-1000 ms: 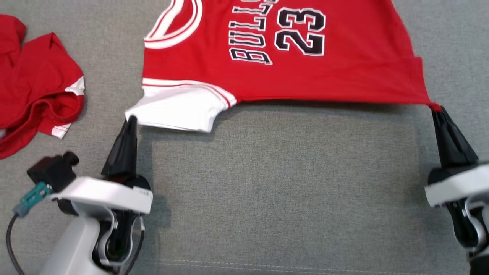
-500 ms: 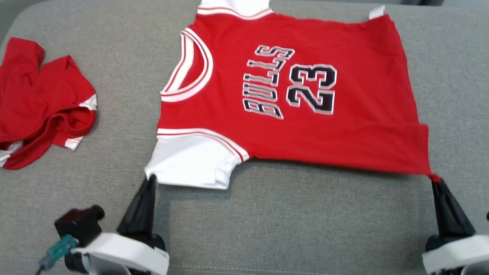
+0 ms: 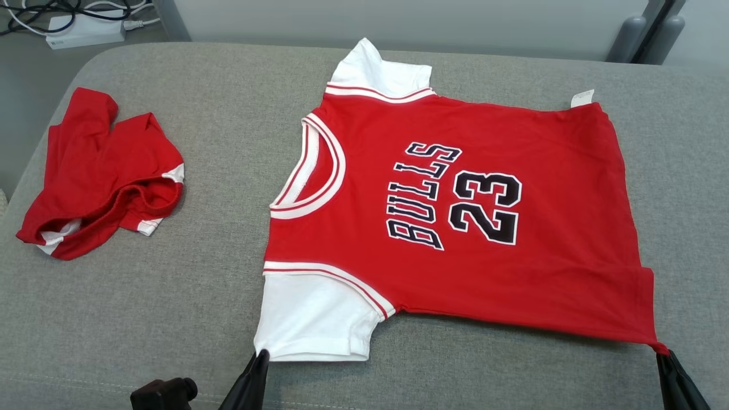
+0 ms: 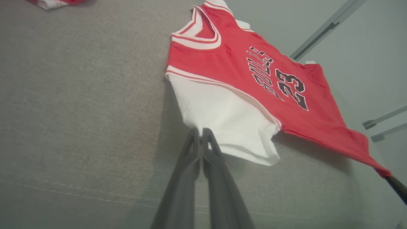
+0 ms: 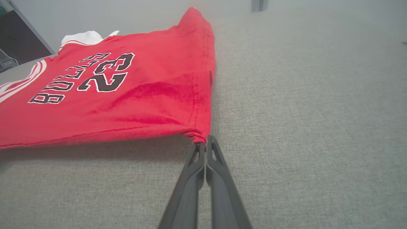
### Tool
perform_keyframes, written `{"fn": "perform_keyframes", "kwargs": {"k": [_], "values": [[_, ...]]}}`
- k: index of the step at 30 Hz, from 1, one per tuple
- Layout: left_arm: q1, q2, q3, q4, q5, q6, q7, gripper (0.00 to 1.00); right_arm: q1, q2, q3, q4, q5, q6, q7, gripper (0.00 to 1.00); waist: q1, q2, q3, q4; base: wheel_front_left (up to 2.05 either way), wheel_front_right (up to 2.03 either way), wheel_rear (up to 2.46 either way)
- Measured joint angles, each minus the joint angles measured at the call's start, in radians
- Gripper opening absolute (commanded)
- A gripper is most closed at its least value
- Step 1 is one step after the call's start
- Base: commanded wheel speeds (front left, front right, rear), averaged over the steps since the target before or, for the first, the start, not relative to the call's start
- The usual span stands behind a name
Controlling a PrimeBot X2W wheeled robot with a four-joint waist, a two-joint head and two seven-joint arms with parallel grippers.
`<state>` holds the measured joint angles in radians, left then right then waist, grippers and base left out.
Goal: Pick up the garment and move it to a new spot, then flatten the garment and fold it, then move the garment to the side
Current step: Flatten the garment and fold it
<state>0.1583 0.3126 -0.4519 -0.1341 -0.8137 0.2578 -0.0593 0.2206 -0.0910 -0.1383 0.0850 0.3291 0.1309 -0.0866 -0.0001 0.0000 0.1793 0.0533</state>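
The garment (image 3: 512, 273) is a red jersey with white sleeves and black lettering, spread face up on the grey cushion (image 3: 171, 319). My left gripper (image 3: 261, 356) is shut on the near corner of its white sleeve (image 4: 222, 121), as the left wrist view shows at my left gripper (image 4: 201, 130). My right gripper (image 3: 663, 353) is shut on the near red hem corner, seen close at my right gripper (image 5: 205, 141). The garment's near edge (image 5: 95, 130) is drawn taut between the two grips and lifted a little, with a shadow under it.
A second red garment (image 3: 102, 171) lies crumpled at the cushion's left. Behind the cushion are a white power strip with cables (image 3: 85, 28) at the far left and grey frame posts (image 3: 643, 34) at the far right. A stitched seam (image 4: 79, 190) runs along the cushion's front.
The head camera has moved, so the whole scene sits lower and smaller and the far edge shows. Both grippers stay shut on the same corners of the garment.
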Motion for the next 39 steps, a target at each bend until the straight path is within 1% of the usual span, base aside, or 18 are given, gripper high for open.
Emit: {"fn": "perform_keyframes", "kwargs": {"k": [3,9,10,11,12,13,15,17,22,24,27,31,35,39], "values": [[0.003,-0.011,-0.009,0.012,-0.015,0.000,0.008,0.00,0.002,0.007,-0.011,0.002,-0.006,0.000,0.017,0.00,0.0000,0.0000,-0.013,0.004,0.00,0.00,0.00],[0.013,-0.015,-0.023,0.066,-0.045,-0.002,0.043,0.00,0.019,0.015,0.004,0.042,-0.010,0.000,0.023,0.00,0.0000,0.0000,-0.029,0.009,0.00,0.00,0.00],[0.014,-0.018,-0.021,0.075,-0.054,-0.005,0.042,0.00,0.019,0.015,0.012,0.044,-0.002,0.000,0.016,0.12,0.0000,0.0000,-0.029,0.010,0.00,0.00,0.00],[0.015,-0.022,-0.019,0.085,-0.060,-0.011,0.040,0.15,0.019,0.014,0.021,0.048,0.007,0.000,0.016,0.40,0.0000,0.0000,-0.030,0.010,0.00,0.00,0.00],[0.015,-0.022,-0.019,0.093,-0.061,-0.011,0.041,0.48,0.018,0.015,0.023,0.049,0.008,0.000,0.011,1.00,0.0000,0.0000,-0.031,0.009,0.00,0.00,0.00],[0.015,-0.022,-0.015,0.097,-0.060,-0.011,0.035,1.00,0.017,0.015,0.020,0.049,0.014,0.000,0.004,1.00,0.0000,0.0000,-0.034,0.008,0.00,0.00,0.00],[0.015,-0.013,-0.005,0.099,-0.052,-0.009,0.022,1.00,0.020,0.010,0.009,0.046,0.016,0.000,-0.012,1.00,0.0000,0.0000,-0.041,0.007,0.00,0.00,0.00],[0.015,0.002,0.008,0.091,-0.035,0.007,0.011,1.00,0.029,0.005,-0.007,0.022,0.024,0.000,-0.029,1.00,0.0000,0.0000,-0.049,0.005,0.00,0.00,0.00],[0.007,0.071,0.051,0.025,0.056,0.066,-0.036,1.00,0.046,-0.004,-0.056,-0.062,0.026,0.000,-0.081,1.00,0.0000,0.0000,-0.075,-0.007,0.00,0.00,0.00],[-0.012,0.096,0.064,-0.006,0.099,0.083,-0.058,1.00,0.037,-0.003,-0.079,-0.088,0.004,0.000,-0.103,1.00,0.0000,0.0000,-0.083,-0.014,0.00,0.00,0.00],[-0.064,0.119,0.067,-0.035,0.159,0.087,-0.086,1.00,-0.001,0.002,-0.073,-0.108,-0.046,0.000,-0.123,1.00,0.0000,0.0000,-0.094,-0.017,0.00,0.00,0.00],[-0.117,0.120,0.047,-0.049,0.217,0.092,-0.118,1.00,-0.066,0.022,-0.040,-0.108,-0.108,0.000,-0.142,1.00,0.0000,0.0000,-0.115,-0.014,0.00,0.00,0.00],[-0.123,0.110,0.032,-0.025,0.218,0.091,-0.127,1.00,-0.066,0.033,-0.009,-0.102,-0.154,0.000,-0.152,1.00,0.0000,0.0000,-0.133,-0.003,0.00,0.00,0.00],[-0.098,0.101,0.038,0.008,0.212,0.091,-0.147,1.00,-0.030,0.050,-0.001,-0.099,-0.165,0.000,-0.153,1.00,0.0000,0.0000,-0.144,0.001,0.00,0.00,0.00]]}}
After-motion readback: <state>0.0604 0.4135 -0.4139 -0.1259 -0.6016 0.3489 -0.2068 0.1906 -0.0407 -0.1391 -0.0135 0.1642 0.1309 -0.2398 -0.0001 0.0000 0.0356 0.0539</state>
